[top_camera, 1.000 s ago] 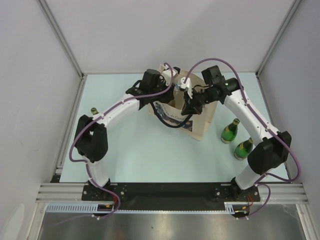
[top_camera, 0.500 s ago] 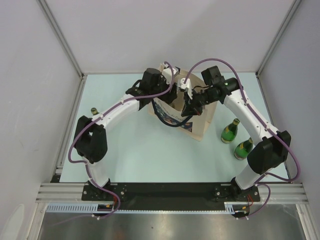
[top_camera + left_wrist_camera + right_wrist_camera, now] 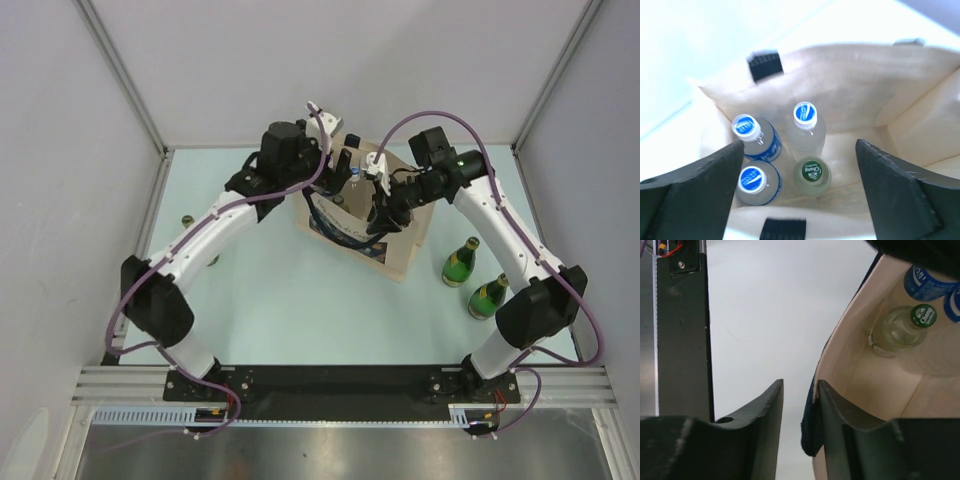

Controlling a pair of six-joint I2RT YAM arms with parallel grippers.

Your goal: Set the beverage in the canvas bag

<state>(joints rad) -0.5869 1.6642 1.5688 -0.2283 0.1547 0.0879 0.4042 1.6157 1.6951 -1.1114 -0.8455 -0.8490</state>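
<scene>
Bottles (image 3: 790, 150) sit bagged; our left gripper (image 3: 800, 190) hovers released, right gripper (image 3: 799, 405) releasing the canvas bag (image 3: 860, 385) rim; next, the three-o'clock bottle (image 3: 460, 263).

The pale green table (image 3: 270, 300) carries the canvas bag (image 3: 400, 250), two green bottles (image 3: 461, 262) to its right, and another bottle (image 3: 187, 222) on the left.

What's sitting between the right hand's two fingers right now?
In the right wrist view, the right hand has the canvas bag rim between its fingers: the wall's edge with a dark navy handle strap.
</scene>
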